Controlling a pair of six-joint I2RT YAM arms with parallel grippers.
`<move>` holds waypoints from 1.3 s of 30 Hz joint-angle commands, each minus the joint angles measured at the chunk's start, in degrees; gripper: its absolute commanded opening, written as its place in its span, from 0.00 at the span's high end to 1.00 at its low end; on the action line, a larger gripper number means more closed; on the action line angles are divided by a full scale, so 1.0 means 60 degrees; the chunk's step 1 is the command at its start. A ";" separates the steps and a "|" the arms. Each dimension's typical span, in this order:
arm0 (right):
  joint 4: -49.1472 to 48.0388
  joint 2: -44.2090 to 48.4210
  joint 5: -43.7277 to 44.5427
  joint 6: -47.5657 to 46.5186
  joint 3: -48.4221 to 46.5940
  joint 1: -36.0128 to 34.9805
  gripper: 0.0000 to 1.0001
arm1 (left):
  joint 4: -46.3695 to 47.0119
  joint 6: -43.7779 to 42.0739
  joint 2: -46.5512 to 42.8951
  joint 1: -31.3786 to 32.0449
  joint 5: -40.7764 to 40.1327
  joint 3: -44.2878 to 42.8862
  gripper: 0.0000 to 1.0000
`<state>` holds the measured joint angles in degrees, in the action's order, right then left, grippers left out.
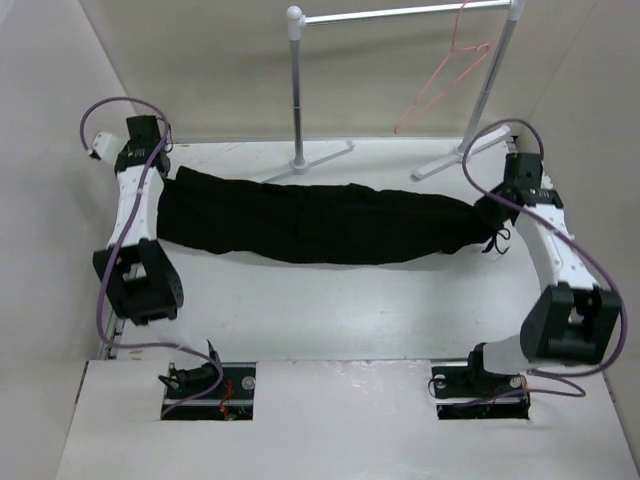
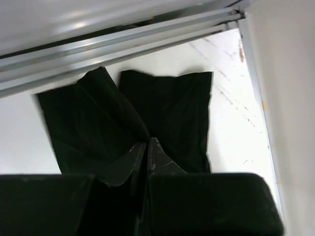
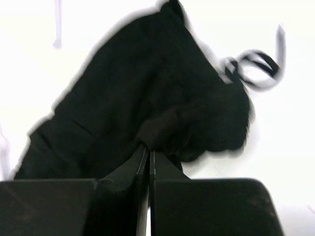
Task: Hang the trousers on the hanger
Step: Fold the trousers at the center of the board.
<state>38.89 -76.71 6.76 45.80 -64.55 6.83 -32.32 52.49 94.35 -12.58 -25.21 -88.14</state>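
The black trousers (image 1: 310,222) are held up, stretched left to right above the white table. My left gripper (image 1: 165,186) is shut on the leg end. In the left wrist view its tips (image 2: 147,142) pinch a fold, with the two leg cuffs (image 2: 172,105) spread beyond. My right gripper (image 1: 490,215) is shut on the waist end. In the right wrist view its tips (image 3: 148,147) pinch bunched fabric (image 3: 147,88), and a drawstring (image 3: 253,66) hangs loose beside it. The pink wire hanger (image 1: 447,75) hangs from the rack rail at the back right, apart from the trousers.
A white rack (image 1: 296,90) with a tube rail and two floor feet stands behind the trousers at the back of the table. White walls enclose the table on the left, back and right. Cables loop off both arms.
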 commanded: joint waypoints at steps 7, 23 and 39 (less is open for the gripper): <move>-0.0404 -0.5227 -0.0029 -0.0119 -0.5567 0.0232 0.95 | 0.0493 -0.0940 0.4442 0.0257 -0.0310 -0.5110 0.98; -0.2817 -0.3011 -0.0365 0.0480 -0.1890 -0.0516 0.59 | 0.2483 -0.0475 -0.0017 -0.0254 0.2059 0.2758 0.45; -0.4313 -0.1951 -0.1391 0.1507 0.1339 0.0889 0.45 | 0.6043 0.1827 -0.0038 -0.0885 0.3997 0.6062 0.41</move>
<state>18.22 -88.75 -1.21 53.80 -58.00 10.35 -2.87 60.97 92.51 -17.06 -1.50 -50.81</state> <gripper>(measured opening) 0.541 0.590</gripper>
